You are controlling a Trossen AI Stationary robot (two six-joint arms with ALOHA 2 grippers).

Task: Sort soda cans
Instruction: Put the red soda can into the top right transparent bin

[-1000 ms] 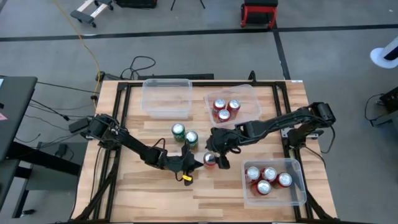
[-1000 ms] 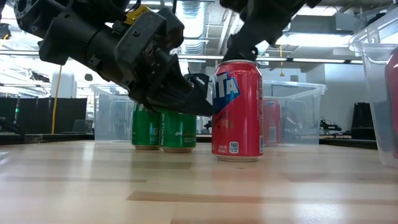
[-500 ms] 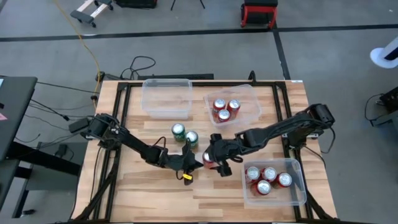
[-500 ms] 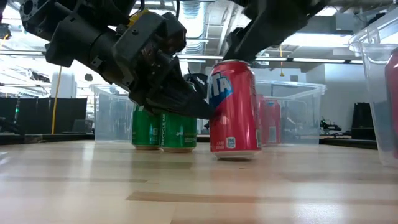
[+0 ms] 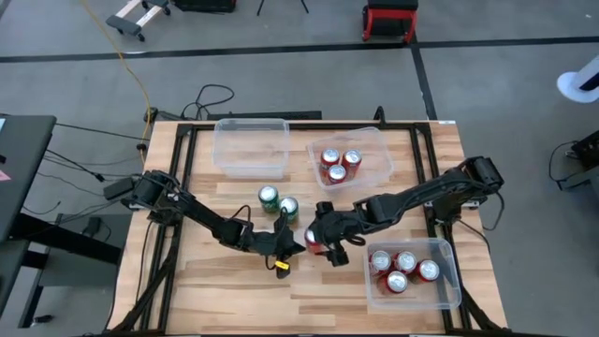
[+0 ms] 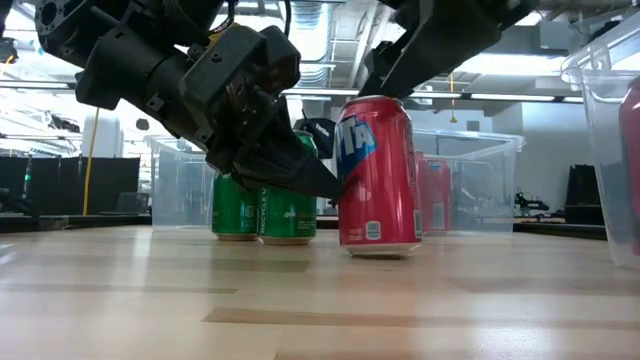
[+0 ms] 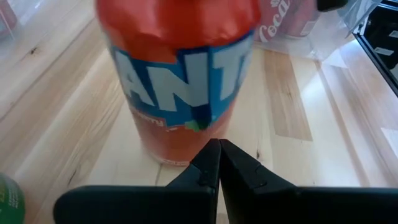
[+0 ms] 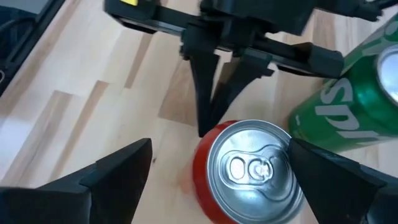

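High view: the red can (image 5: pixel 316 241) stands mid-table between the two arms, just right of the left gripper (image 5: pixel 292 247) and under the right gripper (image 5: pixel 325 241); the two green cans (image 5: pixel 278 203) stand just beyond it, three red cans fill the far bin (image 5: pixel 372 141) and four the near-right bin (image 5: pixel 447 281), while the far-left bin (image 5: pixel 251 140) holds nothing

Low view: the can (image 6: pixel 379 176) leans, its top tipped left toward the left gripper (image 6: pixel 325 185), whose pinched-together tips press its side. Judged risk: with the base only partly seated, a further push from the left tips or an off-centre descent from above could topple it onto the wood

Left wrist view: the left fingers (image 7: pixel 214 168) are closed together, their point touching the can (image 7: pixel 180 74) low on its label

Right wrist view: the right fingers (image 8: pixel 115 165) are spread wide on either side of the can top (image 8: pixel 252 165), the one on the right of the view pressing its rim; a green can (image 8: pixel 357 99) stands close by and could be clipped as they close

Change: a second earlier the can stood upright with the right gripper farther back and less widely parted; half a second ago the lean had already begun
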